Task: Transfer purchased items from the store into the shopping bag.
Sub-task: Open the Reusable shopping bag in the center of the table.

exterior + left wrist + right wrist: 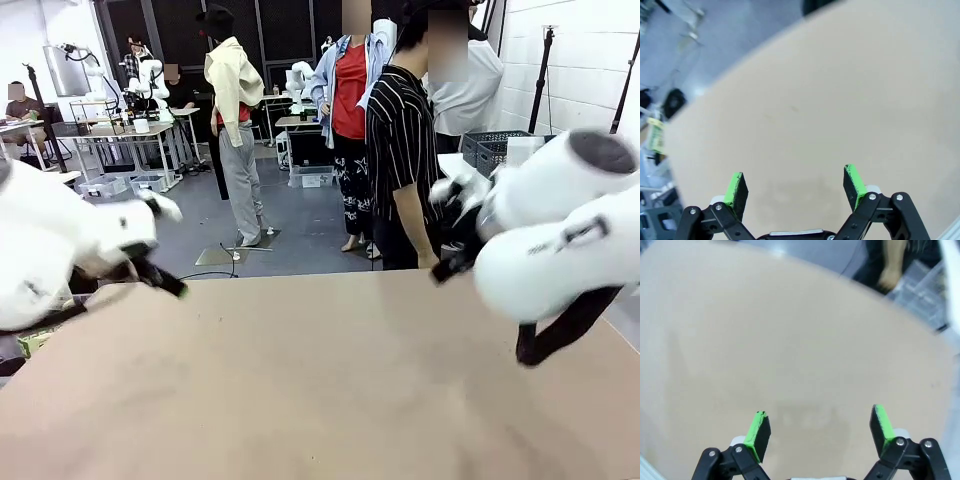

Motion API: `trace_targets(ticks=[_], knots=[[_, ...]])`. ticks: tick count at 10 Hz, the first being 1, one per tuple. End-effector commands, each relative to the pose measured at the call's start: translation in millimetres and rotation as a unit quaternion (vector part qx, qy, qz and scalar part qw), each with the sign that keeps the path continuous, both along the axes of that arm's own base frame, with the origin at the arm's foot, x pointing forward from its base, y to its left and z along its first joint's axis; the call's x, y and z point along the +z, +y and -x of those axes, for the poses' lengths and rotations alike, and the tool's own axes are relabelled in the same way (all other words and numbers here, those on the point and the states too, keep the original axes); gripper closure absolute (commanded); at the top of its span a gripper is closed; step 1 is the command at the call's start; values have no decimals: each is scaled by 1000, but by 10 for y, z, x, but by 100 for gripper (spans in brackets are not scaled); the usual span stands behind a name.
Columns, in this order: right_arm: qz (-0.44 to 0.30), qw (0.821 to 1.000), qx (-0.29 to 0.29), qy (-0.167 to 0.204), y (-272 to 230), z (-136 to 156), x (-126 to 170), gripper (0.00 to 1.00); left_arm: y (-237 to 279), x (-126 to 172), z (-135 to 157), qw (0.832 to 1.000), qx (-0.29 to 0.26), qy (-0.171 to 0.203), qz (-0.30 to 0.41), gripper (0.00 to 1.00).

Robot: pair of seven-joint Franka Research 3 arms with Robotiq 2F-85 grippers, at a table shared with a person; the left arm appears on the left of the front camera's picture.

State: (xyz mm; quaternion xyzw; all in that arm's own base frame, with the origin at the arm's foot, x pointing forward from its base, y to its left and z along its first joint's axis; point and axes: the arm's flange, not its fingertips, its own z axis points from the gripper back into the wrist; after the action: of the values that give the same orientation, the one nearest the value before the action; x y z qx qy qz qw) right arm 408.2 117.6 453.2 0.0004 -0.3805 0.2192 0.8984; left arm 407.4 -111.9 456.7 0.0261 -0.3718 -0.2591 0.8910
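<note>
The front view looks from the robot's side, low and close, across the smooth tan table point(320, 380) toward a person in a black striped shirt point(400, 140) at its far edge. Each wrist view looks down on that same tabletop from near above, past the black, green-padded left pincer point(795, 182) or right pincer point(820, 425) at its bottom edge; the right wrist view also reaches the person's hand point(887, 279).
</note>
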Motion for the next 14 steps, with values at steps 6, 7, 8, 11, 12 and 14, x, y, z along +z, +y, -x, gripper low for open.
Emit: trace_targets(ticks=[6, 7, 8, 11, 12, 14], knots=[[-157, 926, -343, -23, -2827, -34, 356, 0, 2224, 233, 905, 963, 227, -68, 129, 0], [-162, 917, -364, -9, -2993, 22, 231, 0, 2375, 175, 958, 958, 234, -71, 149, 0], [-181, 929, -323, -3, -2991, 169, 191, 0, 2449, 150, 929, 956, 245, -63, 150, 0], [-139, 923, -358, -18, -2997, 119, 265, 0, 2474, 675, 383, 959, 247, -63, 122, 0], [-139, 923, -358, -18, -2997, 119, 265, 0, 2474, 675, 383, 959, 247, -63, 122, 0], [-139, 923, -358, -18, -2997, 119, 265, 0, 2474, 675, 383, 959, 247, -63, 122, 0]])
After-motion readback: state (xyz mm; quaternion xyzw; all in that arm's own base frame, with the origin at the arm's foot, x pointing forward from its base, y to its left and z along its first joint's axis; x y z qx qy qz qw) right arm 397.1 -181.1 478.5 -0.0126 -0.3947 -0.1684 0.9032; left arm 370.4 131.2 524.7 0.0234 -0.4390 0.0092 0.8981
